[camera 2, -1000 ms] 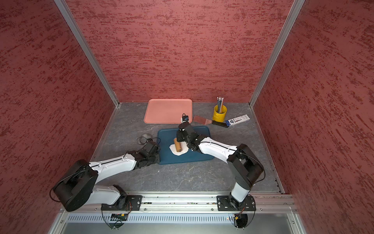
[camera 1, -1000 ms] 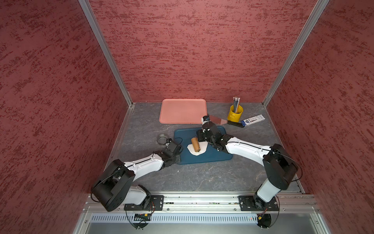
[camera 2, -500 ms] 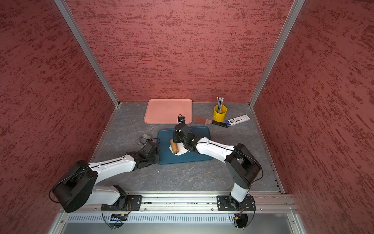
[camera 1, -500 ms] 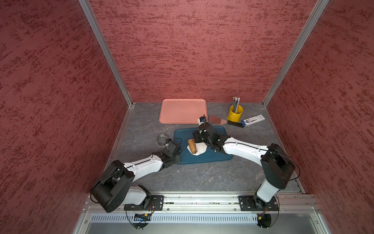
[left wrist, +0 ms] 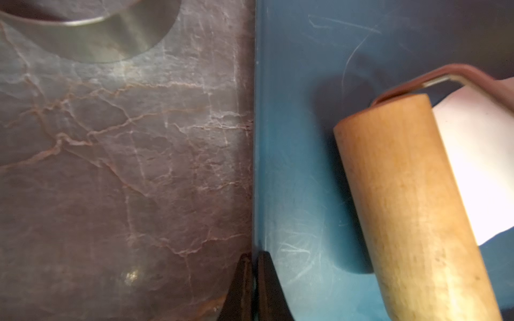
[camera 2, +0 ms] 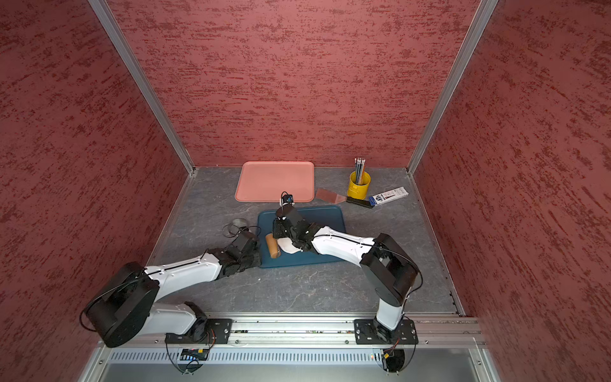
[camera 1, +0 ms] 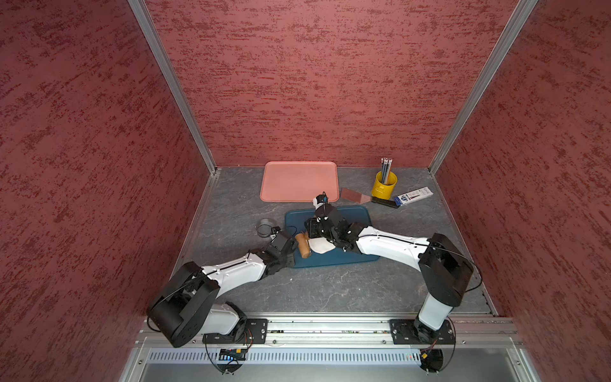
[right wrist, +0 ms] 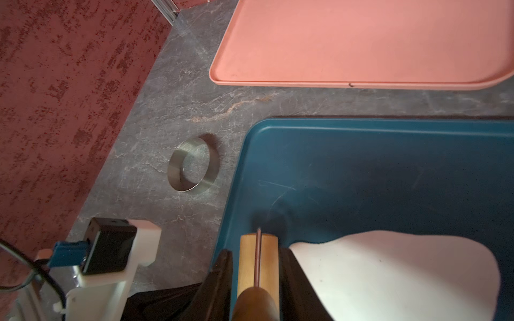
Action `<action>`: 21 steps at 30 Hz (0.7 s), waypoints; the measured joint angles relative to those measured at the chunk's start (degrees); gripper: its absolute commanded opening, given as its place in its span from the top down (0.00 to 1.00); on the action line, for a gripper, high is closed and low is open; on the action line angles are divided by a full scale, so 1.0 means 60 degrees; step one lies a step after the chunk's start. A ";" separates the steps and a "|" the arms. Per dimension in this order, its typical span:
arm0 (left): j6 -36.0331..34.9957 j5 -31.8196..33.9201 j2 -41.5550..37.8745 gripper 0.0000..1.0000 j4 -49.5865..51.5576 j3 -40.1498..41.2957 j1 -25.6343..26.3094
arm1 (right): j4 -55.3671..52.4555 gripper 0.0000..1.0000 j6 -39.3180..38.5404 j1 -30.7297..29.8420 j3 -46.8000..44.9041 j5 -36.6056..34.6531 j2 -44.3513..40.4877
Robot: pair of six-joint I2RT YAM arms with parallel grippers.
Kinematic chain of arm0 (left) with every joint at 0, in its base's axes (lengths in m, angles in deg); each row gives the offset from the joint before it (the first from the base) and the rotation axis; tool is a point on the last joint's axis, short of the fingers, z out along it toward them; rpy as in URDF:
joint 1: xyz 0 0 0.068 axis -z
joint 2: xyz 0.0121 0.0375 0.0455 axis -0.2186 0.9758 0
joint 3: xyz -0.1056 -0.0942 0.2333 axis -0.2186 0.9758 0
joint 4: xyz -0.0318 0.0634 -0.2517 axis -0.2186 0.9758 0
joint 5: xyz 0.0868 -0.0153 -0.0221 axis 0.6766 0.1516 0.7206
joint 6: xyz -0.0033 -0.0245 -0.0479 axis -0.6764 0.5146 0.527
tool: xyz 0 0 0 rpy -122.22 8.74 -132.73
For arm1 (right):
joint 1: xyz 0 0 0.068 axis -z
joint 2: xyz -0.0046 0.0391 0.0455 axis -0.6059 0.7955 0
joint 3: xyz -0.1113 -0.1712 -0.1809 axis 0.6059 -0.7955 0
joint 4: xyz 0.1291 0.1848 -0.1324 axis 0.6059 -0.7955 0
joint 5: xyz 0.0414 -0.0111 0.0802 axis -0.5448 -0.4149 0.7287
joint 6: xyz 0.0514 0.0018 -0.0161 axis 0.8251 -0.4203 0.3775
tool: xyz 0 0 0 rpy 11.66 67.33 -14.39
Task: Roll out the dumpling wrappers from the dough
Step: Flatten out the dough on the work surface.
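Centrally, the soft white irregular dough (right wrist: 389,272) lies flat on the dark blue rectangular tray (camera 1: 350,215), just beside the right gripper (right wrist: 257,280), whose jaws clamp the handle of the wooden cylindrical roller (left wrist: 411,208) at the dough's edge. The left gripper (left wrist: 254,278) is closed on the tray's rim, apart from the dough.

Wooden roller (left wrist: 411,208) against white dough (left wrist: 478,166) (blue tray (left wrist: 292,139) beneath), closed claw (left wrist: 253,258) at rim.

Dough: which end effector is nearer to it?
Right. The right end effector, gripping the rolling pin, is beside the dough; the left end effector pinches the blue tray's edge, beyond the rolling pin.
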 measured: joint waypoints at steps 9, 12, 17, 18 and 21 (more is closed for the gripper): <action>0.0036 -0.0153 0.0029 1.00 -0.0229 0.0033 0.0025 | -0.0550 1.00 -0.0211 0.0663 -0.0382 -0.0761 -0.0645; 0.0036 -0.0146 0.0029 1.00 -0.0222 0.0033 0.0025 | -0.0222 1.00 -0.0149 0.0692 -0.0608 -0.0430 -0.0783; 0.0040 -0.0120 0.0029 1.00 -0.0208 0.0033 0.0025 | 0.0095 1.00 0.0058 0.0703 -0.0579 0.0000 -0.0517; 0.0044 -0.0029 0.0022 1.00 -0.0153 0.0029 0.0025 | 0.0240 1.00 0.0117 0.0696 -0.0554 0.0044 -0.0404; 0.0120 0.0175 -0.0015 1.00 -0.0004 0.0025 0.0018 | 0.0452 1.00 0.0266 0.0710 -0.0601 0.0007 -0.0310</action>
